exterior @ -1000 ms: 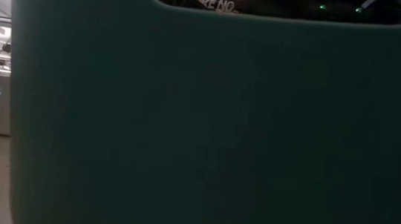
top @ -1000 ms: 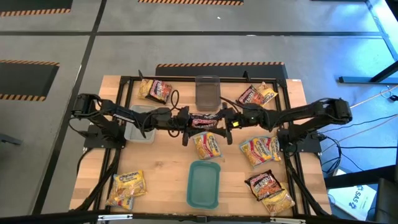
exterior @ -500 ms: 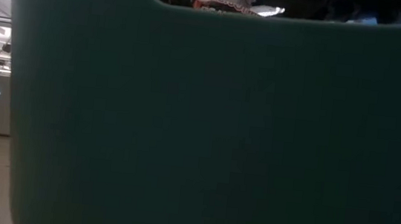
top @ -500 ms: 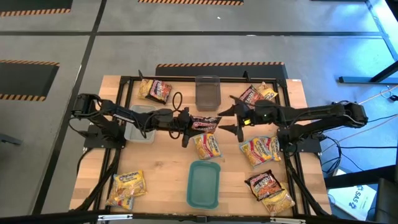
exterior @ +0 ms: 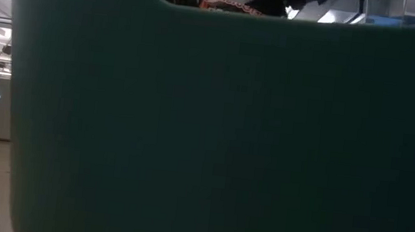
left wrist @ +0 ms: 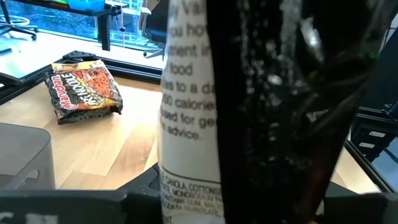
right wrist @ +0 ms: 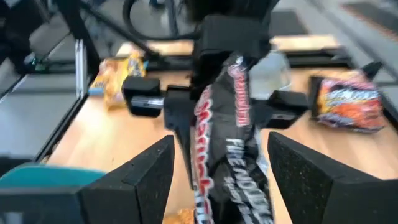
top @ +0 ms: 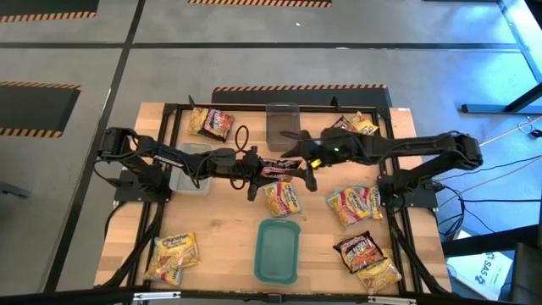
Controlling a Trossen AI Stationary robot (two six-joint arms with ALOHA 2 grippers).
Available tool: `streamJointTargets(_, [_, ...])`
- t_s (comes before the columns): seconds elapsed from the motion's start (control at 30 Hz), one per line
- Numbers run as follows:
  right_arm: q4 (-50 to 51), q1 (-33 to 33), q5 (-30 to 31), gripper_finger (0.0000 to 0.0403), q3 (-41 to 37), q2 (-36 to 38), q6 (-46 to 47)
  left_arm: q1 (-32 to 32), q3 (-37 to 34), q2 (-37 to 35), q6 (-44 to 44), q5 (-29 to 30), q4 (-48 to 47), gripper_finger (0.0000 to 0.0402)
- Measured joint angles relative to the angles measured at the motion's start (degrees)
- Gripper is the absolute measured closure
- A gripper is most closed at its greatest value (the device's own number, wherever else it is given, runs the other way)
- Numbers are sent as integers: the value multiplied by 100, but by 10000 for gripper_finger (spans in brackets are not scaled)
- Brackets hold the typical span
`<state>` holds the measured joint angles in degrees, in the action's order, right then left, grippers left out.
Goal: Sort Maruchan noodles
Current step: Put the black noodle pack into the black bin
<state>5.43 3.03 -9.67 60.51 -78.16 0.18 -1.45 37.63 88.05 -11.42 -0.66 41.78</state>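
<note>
Step in hand, as I read it: a mid-air handover of one dark noodle packet (top: 278, 168) above the table centre. To do it well I'd keep the left grip firm until the right fingers have actually pinched the packet, then release, not sooner.

Left gripper (top: 254, 169): arm stretched low across the table from the left edge, reaching toward the centre, clamped on the packet's end; the left wrist view is filled with the wrapper's printed back.

Right gripper (right wrist: 219, 171): arm reaching in from the right, wrist bent toward the left one. Fingers spread apart, straddling the packet's free end, not yet touching it as far as I can judge.

Other packets lie scattered; teal tray (top: 277, 251) sits at the near edge.
</note>
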Motion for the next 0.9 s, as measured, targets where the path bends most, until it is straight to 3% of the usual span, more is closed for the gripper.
streamJointTargets(0.1, [485, 0, -407, 164, 377, -303, -185, -5, 0, 0, 4, -4, -11, 249])
streamJointTargets(0.37, [684, 0, 11, 164, 674, -747, -209, -5, -17, 2, 0, 6, -96, 249])
streamJointTargets(0.9, [924, 0, 12, 162, 667, -811, -65, 16, -12, 7, -9, -16, -144, 249])
